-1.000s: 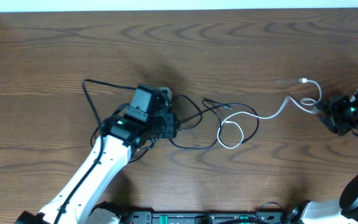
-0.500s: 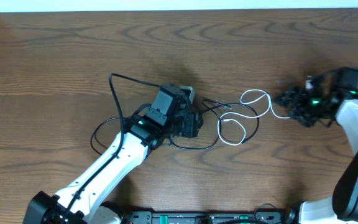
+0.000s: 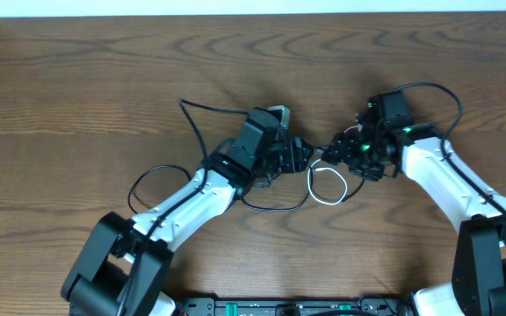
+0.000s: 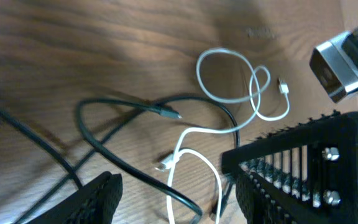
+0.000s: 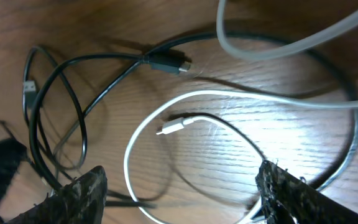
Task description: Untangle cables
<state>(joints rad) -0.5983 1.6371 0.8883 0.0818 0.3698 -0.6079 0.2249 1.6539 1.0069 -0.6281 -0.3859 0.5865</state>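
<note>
Both arms have swung inward since the earlier overhead frames, and the white cord, then stretched out to the right, now lies drawn into a small loop at the centre.

Overhead: the left pincer (image 3: 295, 158) and the right pincer (image 3: 341, 154) face each other closely over the brown wood-grain bench (image 3: 77, 79). Just below them lies the thin white cable (image 3: 328, 203), curled into a rounded loop, and the thin black cable (image 3: 275, 208) sags in a shallow arc beside it towards the left arm.

Left wrist: the left pincer (image 4: 169, 180) stands with its jaws apart. Its black fingers (image 4: 303, 168) are ribbed, and nothing is clamped between them. The white cable (image 4: 229, 62) makes two overlapping smooth loops on the grain and ends in a small plug. A second white strand runs down between the fingers. The black cable (image 4: 166, 112) curves across it, its slim dark plug lying flat on the wood.

Right wrist: the right pincer (image 5: 179, 186) is also spread wide, its rough-edged fingertips (image 5: 79, 193) well apart and gripping nothing. The white cable (image 5: 169, 129) arcs round them with its small plug resting on the bench, and another stretch of it passes blurred near the lens. The black cable (image 5: 166, 63) shows its oblong plug above and narrow loops at the left.
</note>
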